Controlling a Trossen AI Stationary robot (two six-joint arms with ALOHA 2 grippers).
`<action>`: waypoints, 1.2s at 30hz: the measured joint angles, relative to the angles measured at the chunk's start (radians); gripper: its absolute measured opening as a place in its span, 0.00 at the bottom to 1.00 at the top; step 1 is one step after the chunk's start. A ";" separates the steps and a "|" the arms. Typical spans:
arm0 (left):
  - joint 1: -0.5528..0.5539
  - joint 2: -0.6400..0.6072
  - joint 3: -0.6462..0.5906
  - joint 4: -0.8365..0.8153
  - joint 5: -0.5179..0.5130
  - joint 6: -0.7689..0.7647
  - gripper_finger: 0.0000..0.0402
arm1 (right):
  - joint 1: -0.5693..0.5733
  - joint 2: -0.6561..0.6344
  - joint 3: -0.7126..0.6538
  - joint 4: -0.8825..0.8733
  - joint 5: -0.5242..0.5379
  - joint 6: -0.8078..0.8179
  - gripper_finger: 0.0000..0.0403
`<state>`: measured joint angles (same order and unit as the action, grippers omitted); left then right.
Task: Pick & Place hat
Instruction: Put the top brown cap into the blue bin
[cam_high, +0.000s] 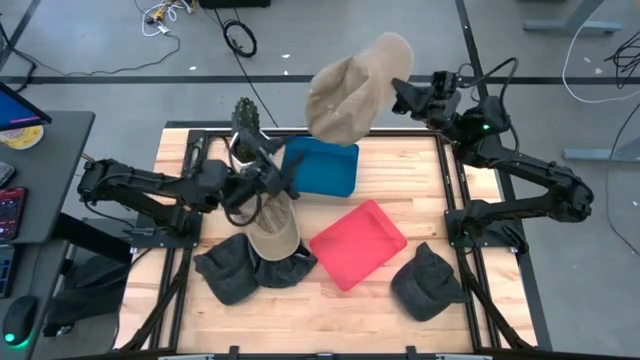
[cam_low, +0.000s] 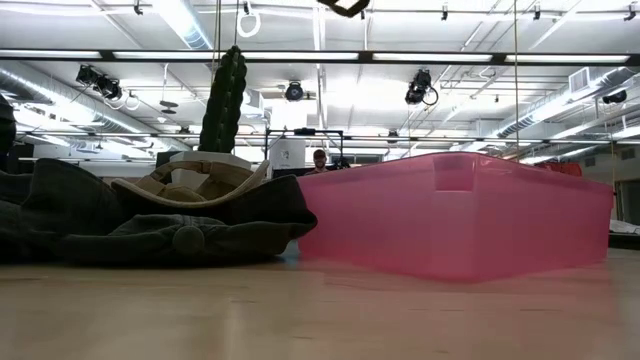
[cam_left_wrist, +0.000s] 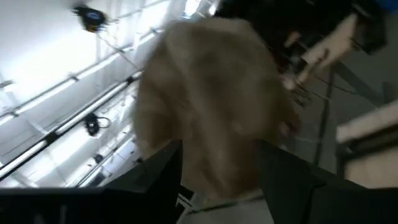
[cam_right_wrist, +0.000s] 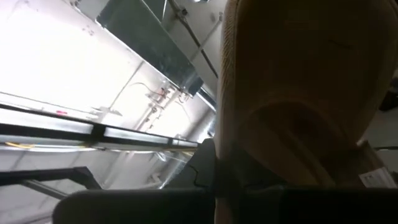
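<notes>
Holding a tan hat (cam_high: 352, 88) up in the air, the right gripper (cam_high: 402, 97) has its fingers clamped together on the hat's edge; the hat hangs just beyond those fingers, above the far edge of the worktop (cam_high: 420, 170) and over the blue tray (cam_high: 321, 166). In the right wrist view the same tan hat (cam_right_wrist: 305, 93) fills the space straight ahead of the right fingers, pinched at its lower rim.

The left gripper (cam_high: 278, 185) reaches over the middle of the worktop, and a second tan hat (cam_high: 273, 227) lies below it, toward the front, resting on the pile of dark hats (cam_high: 240, 268). In the left wrist view the left fingers (cam_left_wrist: 283, 171) stand apart on either side of a blurred tan hat (cam_left_wrist: 211, 118); I cannot tell whether they actually grip it.

A red tray (cam_high: 357, 243) sits to the front and right of the left fingers, well below the right fingers, and a lone dark hat (cam_high: 427, 280) lies beyond it near the worktop's front corner. A cactus in a pot (cam_high: 246, 128) stands just beside the left wrist. From the low view, the red tray (cam_low: 460, 215) sits touching the heap of dark hats (cam_low: 150, 225).
</notes>
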<state>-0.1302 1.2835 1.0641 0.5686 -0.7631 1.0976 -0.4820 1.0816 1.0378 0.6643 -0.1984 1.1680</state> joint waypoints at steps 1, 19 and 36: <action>0.000 0.000 0.000 -0.046 0.000 -0.020 0.50 | -0.002 0.000 0.000 0.006 -0.003 0.016 0.01; 0.130 0.083 0.020 -0.040 0.128 0.014 0.55 | 0.077 0.081 0.000 0.005 -0.027 0.129 0.01; 0.137 0.227 0.277 0.116 -0.016 0.237 0.55 | 0.090 0.121 0.001 -0.012 -0.070 0.129 0.01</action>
<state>0.0066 1.5109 1.3415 0.6844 -0.7790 1.3346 -0.3922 1.2026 1.0386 0.6522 -0.2681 1.2972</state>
